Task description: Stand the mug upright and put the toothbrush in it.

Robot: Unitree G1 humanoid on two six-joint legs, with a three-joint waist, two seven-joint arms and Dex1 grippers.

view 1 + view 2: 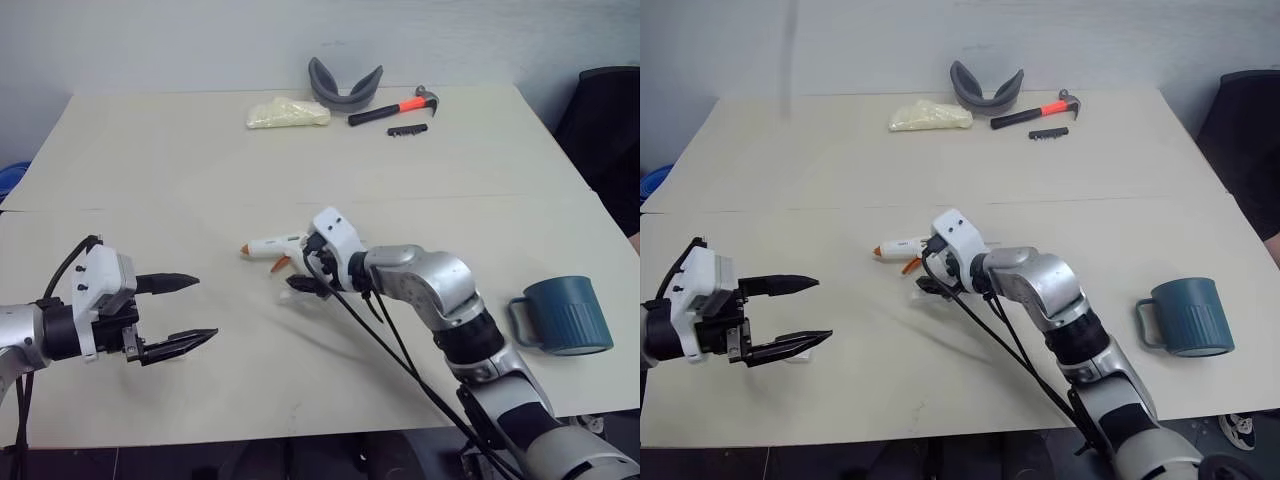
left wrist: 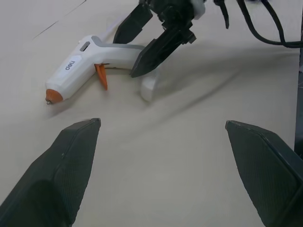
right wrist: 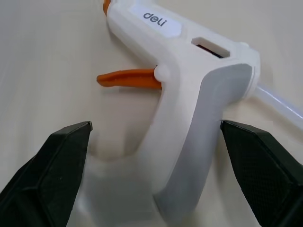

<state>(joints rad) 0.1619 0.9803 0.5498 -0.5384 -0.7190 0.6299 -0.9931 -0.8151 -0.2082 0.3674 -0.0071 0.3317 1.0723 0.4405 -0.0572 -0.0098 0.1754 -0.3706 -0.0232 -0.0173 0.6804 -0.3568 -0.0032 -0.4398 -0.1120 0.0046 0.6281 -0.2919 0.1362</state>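
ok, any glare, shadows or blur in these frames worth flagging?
Left eye view: soft even light, no glare on the table; a faint diffuse shadow lies under the right arm. Left wrist view: own fingers slightly soft, glue gun sharp. Right wrist view: glue gun very close, its handle base a little soft.

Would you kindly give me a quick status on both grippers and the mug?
Left gripper open, empty, over bare table. Right gripper open, jaws astride the glue gun handle. Mug at table's right edge, mouth up, untouched.
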